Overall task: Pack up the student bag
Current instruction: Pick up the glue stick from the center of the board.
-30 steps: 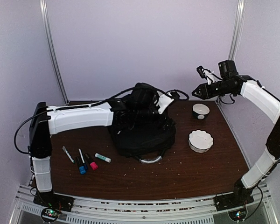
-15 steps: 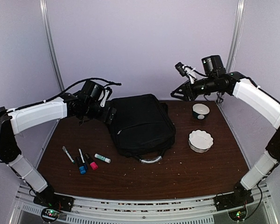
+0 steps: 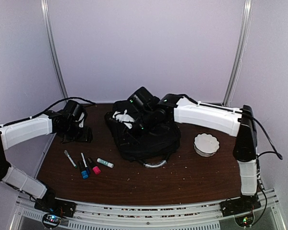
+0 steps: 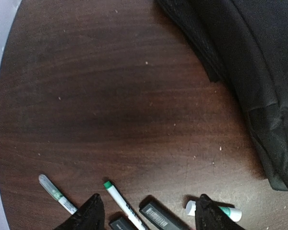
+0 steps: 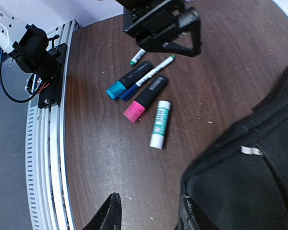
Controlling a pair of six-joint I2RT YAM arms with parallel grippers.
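The student bag [image 3: 149, 141] is a big black backpack lying flat mid-table, its silver handle [image 3: 156, 164] toward the front. It also fills the right side of both wrist views [image 4: 259, 72] [image 5: 249, 182]. My right gripper [image 3: 121, 125] [image 5: 149, 218] hangs open over the bag's left edge, nothing between its fingers. My left gripper [image 3: 81, 135] [image 4: 151, 218] is open just behind the row of markers and holds nothing. On the table lie a white pen [image 4: 57, 194], a green-capped pen [image 5: 156, 68], a blue highlighter [image 5: 127, 82], a pink highlighter [image 5: 144, 98] and a glue stick [image 5: 160, 124].
A white scalloped bowl [image 3: 206, 143] sits right of the bag. My right arm [image 3: 206, 117] stretches across the back of the table above the bag. The table's left edge and the metal rail [image 5: 43, 143] run close to the markers.
My right arm swept from the back right corner across to the bag's left side. My left arm pulled away from the bag, leftward and down toward the markers, its jaws narrowing a good deal.
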